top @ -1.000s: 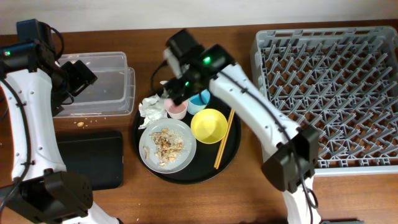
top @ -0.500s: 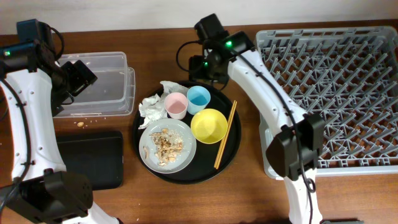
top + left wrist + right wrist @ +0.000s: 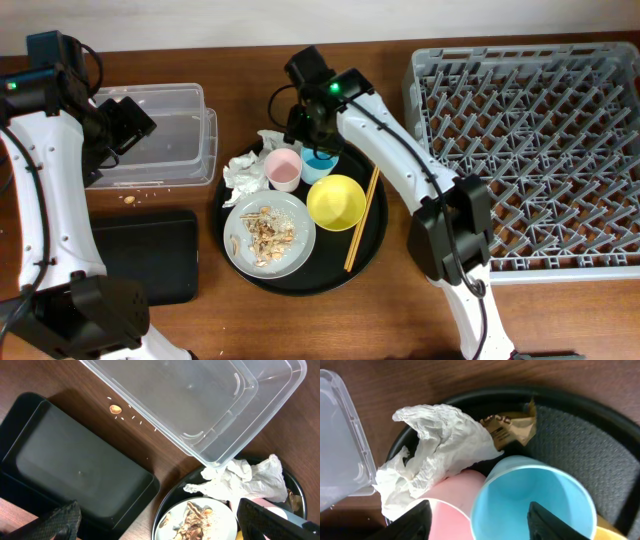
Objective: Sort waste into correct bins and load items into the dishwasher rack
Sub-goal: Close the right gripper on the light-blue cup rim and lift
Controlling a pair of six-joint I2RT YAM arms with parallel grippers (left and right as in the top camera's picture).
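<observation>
My right gripper [image 3: 485,517], jaws part-open astride the blue cup [image 3: 535,502] rim at lower centre, may pinch the pink cup [image 3: 447,502] too on closing; my left gripper [image 3: 165,522] gapes empty.

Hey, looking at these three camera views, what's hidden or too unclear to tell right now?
- Overhead: the right hand and its arm cover the back part of the blue cup and all of the wrapper, which shows only in the wrist views.
- Right wrist: the bottom edge cuts off the pink cup. Whether the fingers touch the blue cup is unclear.
- Left wrist: the bottom edge cuts off the plate.
</observation>
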